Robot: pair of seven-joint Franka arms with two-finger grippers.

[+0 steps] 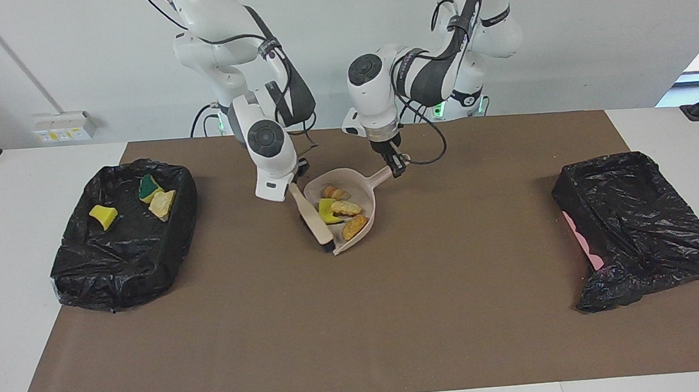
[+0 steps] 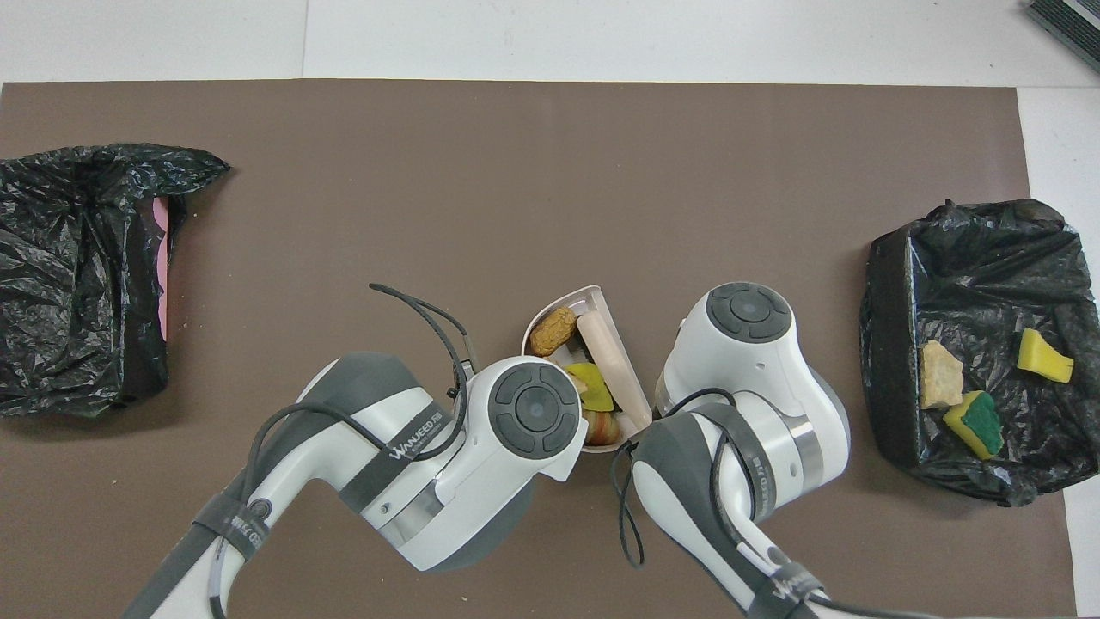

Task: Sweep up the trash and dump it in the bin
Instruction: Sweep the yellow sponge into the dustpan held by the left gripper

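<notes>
The beige dustpan (image 1: pixel 369 190) lies on the brown mat with its mouth toward the right arm's end. My left gripper (image 1: pixel 397 168) is shut on its handle. In the pan lie a yellow sponge scrap (image 1: pixel 326 212) and three tan and orange-brown lumps (image 1: pixel 346 208). My right gripper (image 1: pixel 291 186) is shut on the handle of the beige hand brush (image 1: pixel 309 216), which lies slanted across the pan's mouth with its bristles (image 1: pixel 327 245) down. In the overhead view both arms cover their grippers; the brush (image 2: pixel 612 370) and the dustpan (image 2: pixel 574 297) show between them. The black-bagged bin (image 1: pixel 84 270) stands at the right arm's end.
Inside that bin lie a yellow sponge piece (image 1: pixel 103 216), a green-backed sponge (image 1: pixel 149 186) and a tan lump (image 1: pixel 163 203). A second black-bagged container (image 1: pixel 640 225) with pink showing at its side stands at the left arm's end. The brown mat (image 1: pixel 359 330) covers the table's middle.
</notes>
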